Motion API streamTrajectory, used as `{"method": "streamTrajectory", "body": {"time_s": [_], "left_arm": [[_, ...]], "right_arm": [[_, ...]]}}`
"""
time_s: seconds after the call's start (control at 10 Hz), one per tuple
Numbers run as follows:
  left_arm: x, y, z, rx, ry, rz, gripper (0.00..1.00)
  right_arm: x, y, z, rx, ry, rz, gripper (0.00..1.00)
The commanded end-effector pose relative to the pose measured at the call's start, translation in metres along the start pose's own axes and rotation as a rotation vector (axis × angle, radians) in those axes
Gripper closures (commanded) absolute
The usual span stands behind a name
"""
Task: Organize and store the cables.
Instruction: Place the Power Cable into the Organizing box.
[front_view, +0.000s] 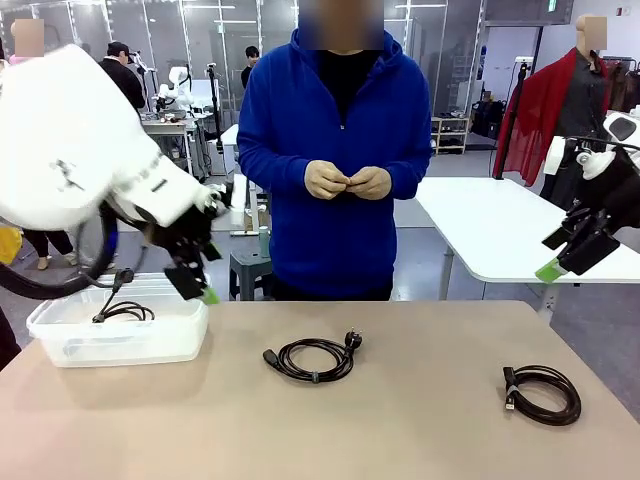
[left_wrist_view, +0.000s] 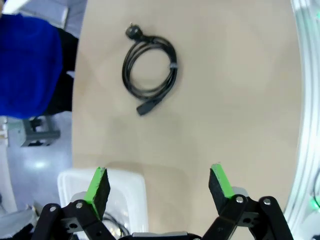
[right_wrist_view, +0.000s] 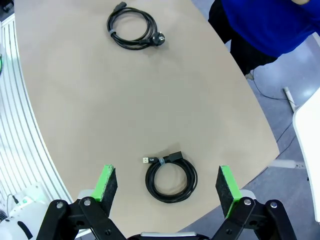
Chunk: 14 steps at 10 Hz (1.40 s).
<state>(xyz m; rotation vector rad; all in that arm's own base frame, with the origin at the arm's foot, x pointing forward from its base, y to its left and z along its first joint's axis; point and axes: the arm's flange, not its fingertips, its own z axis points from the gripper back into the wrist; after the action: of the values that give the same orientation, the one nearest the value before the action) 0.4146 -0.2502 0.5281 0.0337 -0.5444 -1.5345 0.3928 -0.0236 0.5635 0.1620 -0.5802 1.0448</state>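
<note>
Cables: one coil in the white bin, a second coil at the middle of the tabletop, a third coil farther right. I see my left claw released at the bin's edge, right claw released above the third coil.

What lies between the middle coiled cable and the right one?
Nothing: bare tabletop separates the middle cable and the right cable, in the front and right wrist views.

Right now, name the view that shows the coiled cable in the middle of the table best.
The left wrist view: the middle cable lies large, seen from above, both plug ends plain. The front view shows it flattened by the low angle; the right wrist view shows it smaller, near its top edge.
</note>
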Motion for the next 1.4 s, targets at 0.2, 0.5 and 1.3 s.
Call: {"method": "streamTrajectory", "body": {"time_s": [0.2,0.5,1.3], "left_arm": [[0.034,0.007,-0.052,-0.009,-0.014,-0.072,0.00],[0.050,0.005,-0.075,-0.055,0.028,-0.054,0.00],[0.052,0.005,-0.089,-0.061,0.047,-0.018,0.00]], "right_arm": [[0.000,0.000,0.000,0.000,0.000,0.000,0.00],[0.000,0.000,0.000,0.000,0.000,0.000,0.00],[0.000,0.000,0.000,0.000,0.000,0.000,0.00]]}}
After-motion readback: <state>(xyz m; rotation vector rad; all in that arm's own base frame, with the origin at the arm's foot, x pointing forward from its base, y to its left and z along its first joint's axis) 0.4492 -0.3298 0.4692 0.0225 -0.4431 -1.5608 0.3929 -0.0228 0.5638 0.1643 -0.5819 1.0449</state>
